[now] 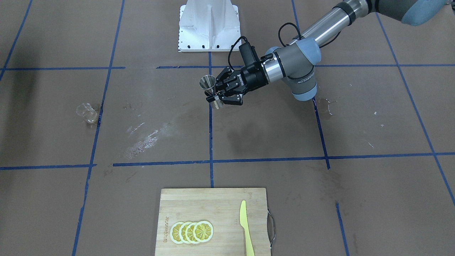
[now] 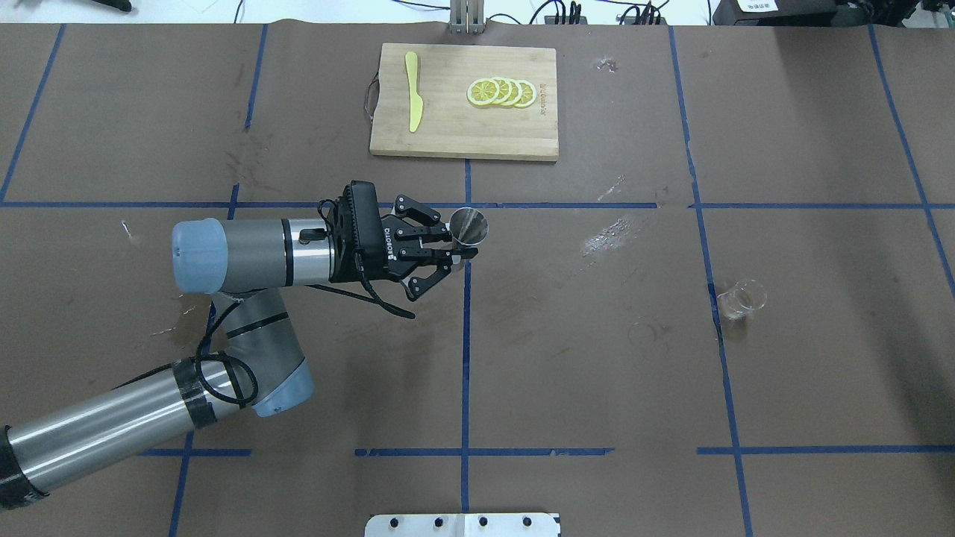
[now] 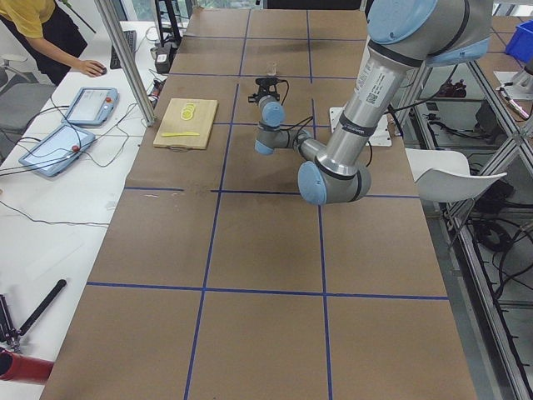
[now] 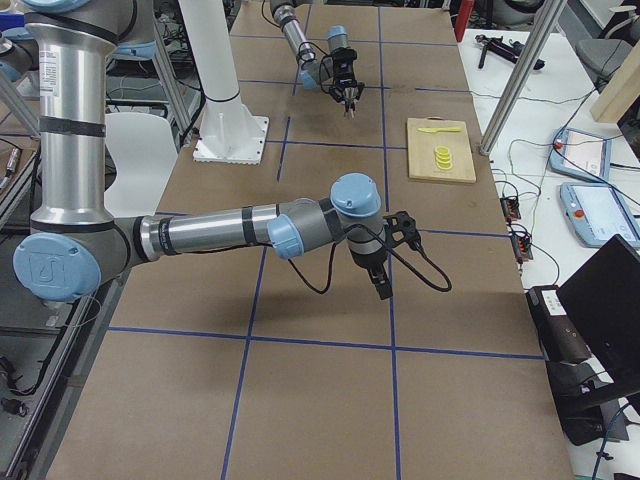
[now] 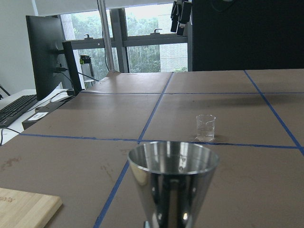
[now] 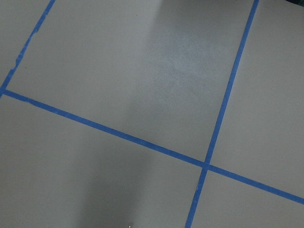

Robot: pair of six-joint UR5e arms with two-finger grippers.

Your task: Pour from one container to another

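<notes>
Jigger [image 1: 207, 83] may swivel
Left hand [image 1: 213, 95] clamps its narrow waist above the desk [image 1: 270, 142]; the distant glass cup [image 1: 87, 112] could tip when grasped.

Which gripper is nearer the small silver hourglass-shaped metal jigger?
Left. The left gripper grips the jigger at its waist; the right gripper hangs far away over the table.

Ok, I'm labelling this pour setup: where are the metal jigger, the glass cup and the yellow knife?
metal jigger [image 2: 469, 226], overhead view, inside of its upper cone.
glass cup [image 2: 741, 298], overhead view, its clear wall.
yellow knife [image 2: 414, 97], overhead view, mid-length.
</notes>
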